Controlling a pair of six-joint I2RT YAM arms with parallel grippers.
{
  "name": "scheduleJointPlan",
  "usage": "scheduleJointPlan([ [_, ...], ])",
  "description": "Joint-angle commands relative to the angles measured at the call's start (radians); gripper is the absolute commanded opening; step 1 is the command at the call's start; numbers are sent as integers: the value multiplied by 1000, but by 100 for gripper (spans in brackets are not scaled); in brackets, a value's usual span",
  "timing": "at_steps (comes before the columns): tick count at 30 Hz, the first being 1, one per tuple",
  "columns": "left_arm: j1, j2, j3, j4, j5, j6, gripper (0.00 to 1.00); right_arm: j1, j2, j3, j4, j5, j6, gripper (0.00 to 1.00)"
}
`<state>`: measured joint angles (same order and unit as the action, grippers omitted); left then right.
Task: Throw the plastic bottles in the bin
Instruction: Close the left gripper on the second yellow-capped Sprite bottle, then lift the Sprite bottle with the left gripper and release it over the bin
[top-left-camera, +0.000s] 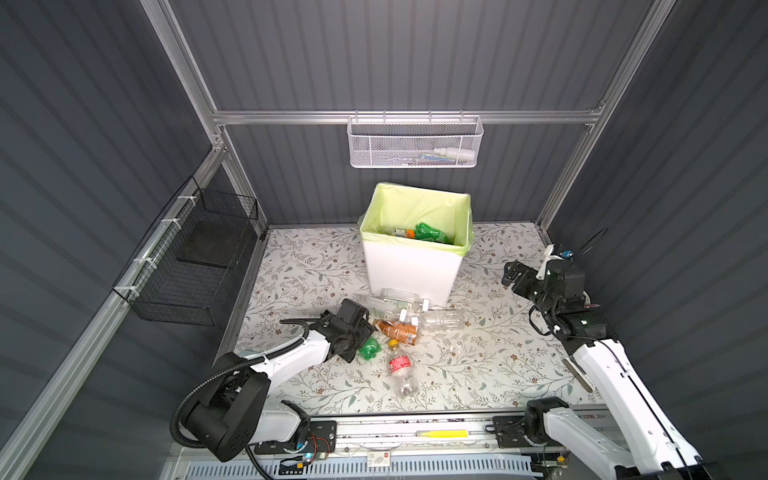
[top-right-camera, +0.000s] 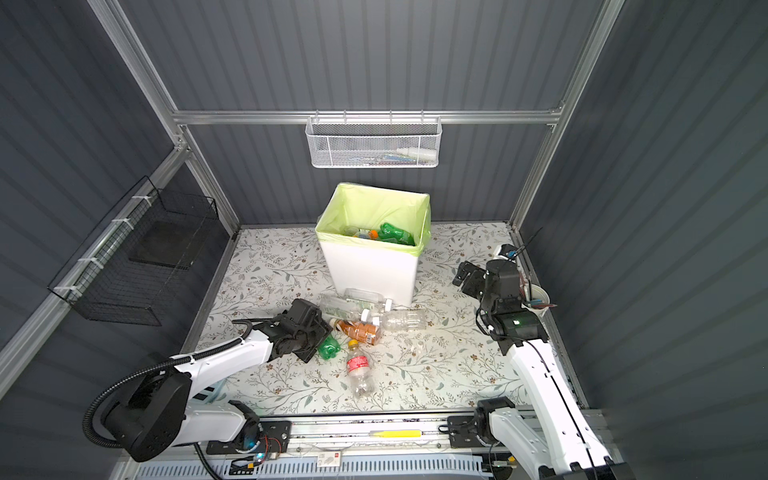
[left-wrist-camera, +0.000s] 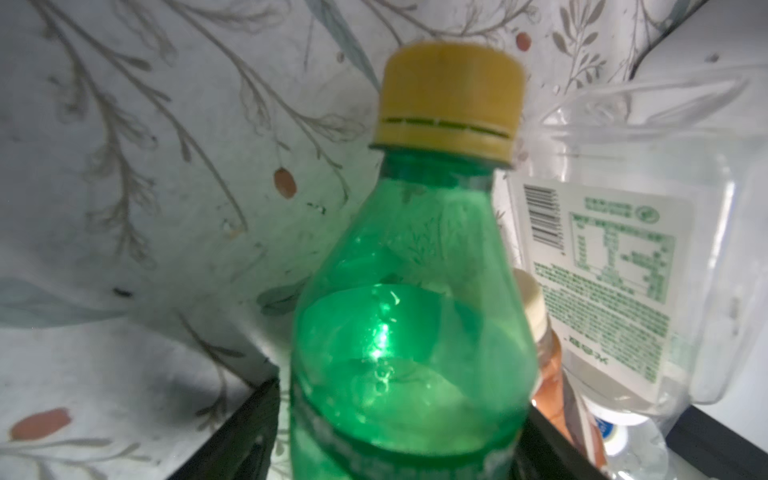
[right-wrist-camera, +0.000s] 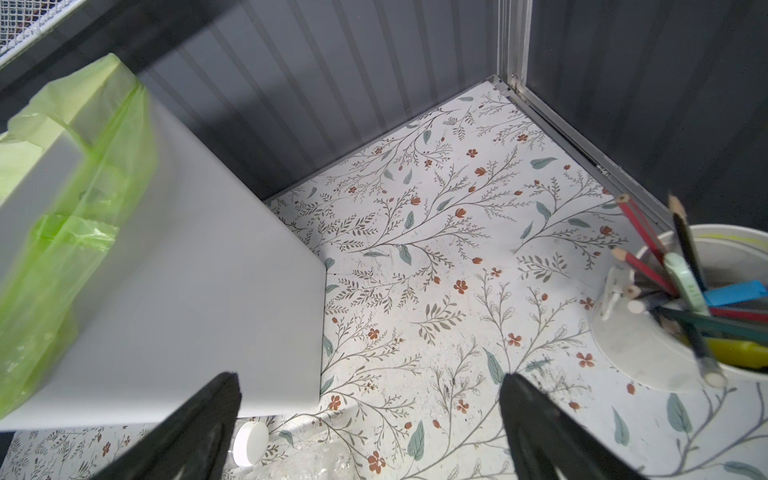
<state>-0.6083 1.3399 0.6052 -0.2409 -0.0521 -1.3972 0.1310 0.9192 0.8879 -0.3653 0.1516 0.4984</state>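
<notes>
A green bottle (top-left-camera: 369, 348) (top-right-camera: 329, 348) with a yellow cap lies on the floral table. My left gripper (top-left-camera: 360, 343) (left-wrist-camera: 399, 432) is open around its body (left-wrist-camera: 415, 311), one finger touching it and a thin gap at the other. Just beyond lie an orange-labelled bottle (top-left-camera: 399, 330), a red-labelled one (top-left-camera: 401, 370) and three clear ones (top-left-camera: 442, 320) (top-left-camera: 399, 296). The white bin (top-left-camera: 411, 274) (top-right-camera: 370, 270) with a lime bag holds several bottles (top-left-camera: 430, 232). My right gripper (top-left-camera: 512, 272) (right-wrist-camera: 370, 386) hangs open and empty to the right of the bin (right-wrist-camera: 187, 291).
A white mesh basket (top-left-camera: 413, 143) hangs on the back wall and a black wire basket (top-left-camera: 195, 257) on the left wall. A white cup of pens (top-right-camera: 538, 299) (right-wrist-camera: 685, 324) stands by the right wall beside my right arm.
</notes>
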Motion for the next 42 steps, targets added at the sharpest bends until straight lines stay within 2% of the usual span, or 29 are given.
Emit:
scheduleJointPlan([
  [1,-2,-2,-45,-12,-14,-37,76,-6,-13,-10,-4,-5,8,99],
  [6,-2,-31,-63,-31,-38,-40,71,-10,-10,-10,-2,-11,11,99],
  [13,-1,-78,-76,-45,-66,-18,54,-13,-3,-10,6,-16,11,99],
  [18,0,-176,54,-210,-187,88,49,-19,0,-5,11,-15,10,99],
  [21,0,-245,235,-321,-353,253,50,-24,-1,2,17,-3,3,99],
  [23,2,-263,402,-372,-476,416,51,-31,-6,6,24,7,-2,99],
  [26,8,-239,654,-349,-598,690,52,-43,-21,8,39,26,-7,99],
  [28,8,-205,792,-256,-620,861,54,-49,-36,4,51,37,-3,99],
  [31,9,-133,967,-68,-575,1061,56,-57,-63,-8,66,41,7,99],
  [34,8,-16,1090,33,-458,1139,59,-62,-91,-25,70,49,15,99],
  [37,9,184,1265,-61,-279,1110,62,-65,-112,-41,71,48,24,99],
  [40,7,397,1403,-205,-70,1041,70,-65,-120,-56,77,22,38,99],
  [42,-3,473,1455,-261,-26,1020,74,-65,-118,-56,74,10,40,99],
])
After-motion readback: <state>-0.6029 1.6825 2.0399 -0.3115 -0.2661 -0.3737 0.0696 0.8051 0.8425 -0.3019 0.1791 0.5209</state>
